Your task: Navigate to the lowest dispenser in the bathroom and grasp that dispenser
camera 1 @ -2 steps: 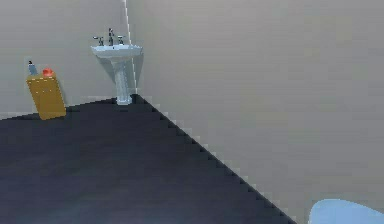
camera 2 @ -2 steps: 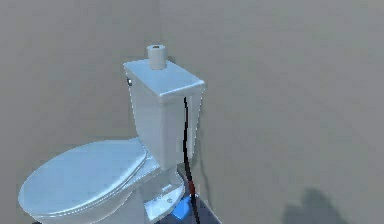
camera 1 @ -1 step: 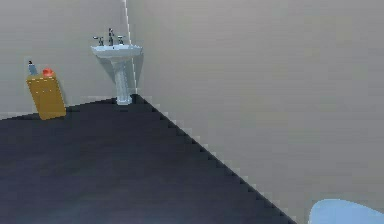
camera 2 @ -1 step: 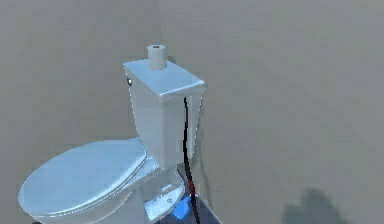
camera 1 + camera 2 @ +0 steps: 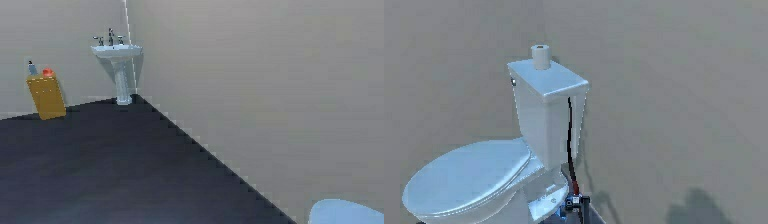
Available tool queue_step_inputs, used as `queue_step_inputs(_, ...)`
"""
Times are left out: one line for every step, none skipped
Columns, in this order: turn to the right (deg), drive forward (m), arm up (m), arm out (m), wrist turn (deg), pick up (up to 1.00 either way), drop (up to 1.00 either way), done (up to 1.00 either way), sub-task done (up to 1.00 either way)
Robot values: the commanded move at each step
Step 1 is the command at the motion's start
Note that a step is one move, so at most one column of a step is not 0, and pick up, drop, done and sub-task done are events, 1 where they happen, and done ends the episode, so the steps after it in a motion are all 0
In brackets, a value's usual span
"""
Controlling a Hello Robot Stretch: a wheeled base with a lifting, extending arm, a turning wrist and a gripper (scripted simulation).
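How the fingers stand cannot be told, nor where they lie relative to the task's thing. In the forward view, a small blue-grey thing [image 5: 31, 67] and a small red thing [image 5: 47, 72] sit atop a yellow box [image 5: 46, 98] on the dark floor [image 5: 100, 170] by the far wall, left of a white pedestal sink [image 5: 118, 60]. Whether either is a dispenser cannot be told. The arm side view has a white toilet [image 5: 494, 175] with a paper roll [image 5: 540, 55] on its tank.

At the arm side view's bottom edge, just right of the middle, a short dark blocky arm end [image 5: 577, 206] is seen, flecked with small white, blue and red patches. The tool cannot be told apart within it.
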Motion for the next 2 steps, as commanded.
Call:
queue_step_inputs(0.0,0.0,0.0,0.0,45.0,0.0,0.0,0.0,0.0)
queue_step_inputs(0.0,0.0,0.0,0.0,45.0,0.0,0.0,0.0,0.0)
